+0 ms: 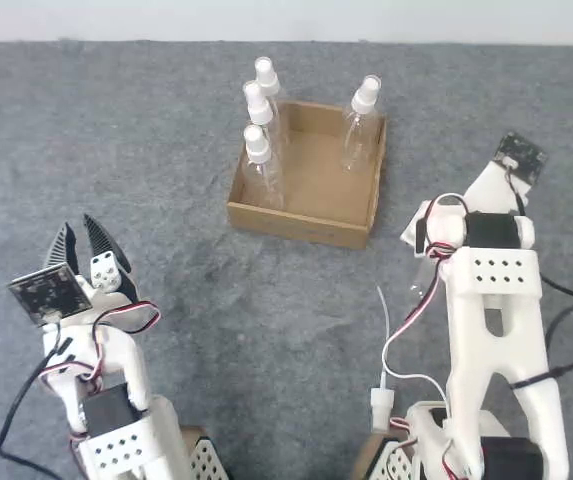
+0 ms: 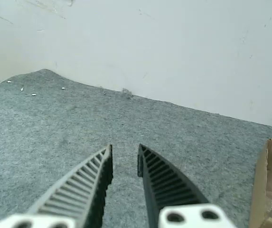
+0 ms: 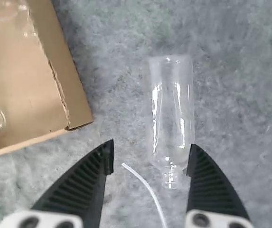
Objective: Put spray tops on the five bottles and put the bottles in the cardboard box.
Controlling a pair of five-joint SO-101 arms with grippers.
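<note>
Surface: grey felt below a white wall.
Bottle 5: topless, lying just beside the cardboard box, likely awaiting capping.
Right claw: half-open, empty, poised over it.
Spray top: near that arm's base.
4 capped bottles: upright in the box.
Left claw: narrowly parted, empty, well apart.

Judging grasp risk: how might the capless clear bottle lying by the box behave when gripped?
The clear bottle looks empty, so probably light. Lying on its round side, it may roll if nudged. Its thin smooth plastic could flex or slip between the fingers.

4 capped btls, 1 uncapped btl, 1 loose spray top, 1 box.
</note>
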